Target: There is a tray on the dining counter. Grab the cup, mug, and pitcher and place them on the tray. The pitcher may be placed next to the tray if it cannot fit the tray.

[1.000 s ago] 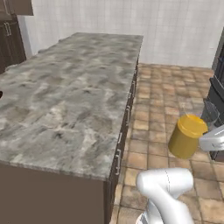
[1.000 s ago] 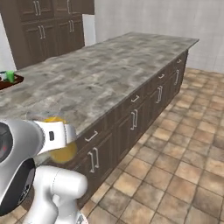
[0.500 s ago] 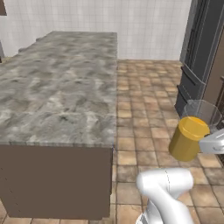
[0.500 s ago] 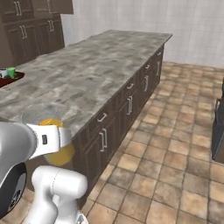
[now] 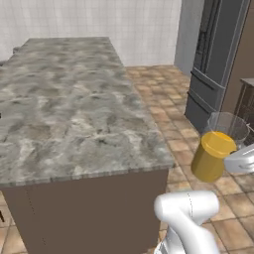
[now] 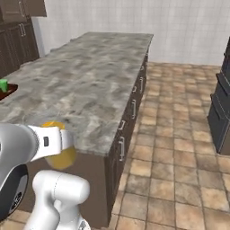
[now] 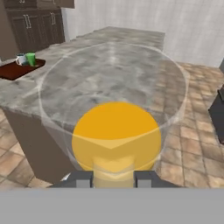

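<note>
Change since the earlier frames — the whole picture has swung in both base views: the base has turned, so the dining counter (image 5: 74, 109) now shows its near short end, and a dark tall appliance (image 5: 213, 59) has come into the left base view. The things themselves have not shifted on the counter; the camera has.

Item 1, pitcher (image 5: 214, 154): yellow-orange body, clear glass top, carried in the air off the counter's end, over the tiled floor (image 6: 179, 148). In the hand view it sits directly ahead of the gripper (image 7: 113, 178), whose two dark fingertips flank its base, clenched on it.

Item 2, tray (image 7: 19, 69): dark red-brown, at the far left of the counter in the hand view, well apart from the pitcher.

Item 3, cup (image 7: 30, 58): bright green, standing on the tray.

Item 4, mug (image 7: 20, 59): pale with a teal part, just beside the cup on the tray; too small to tell more.

Judgement — cup and mug appear delivered; the pitcher is the last piece, and the turn likely brings the base round toward the tray's side of the counter.

Writing, brands, labels: none legible on any item.
</note>
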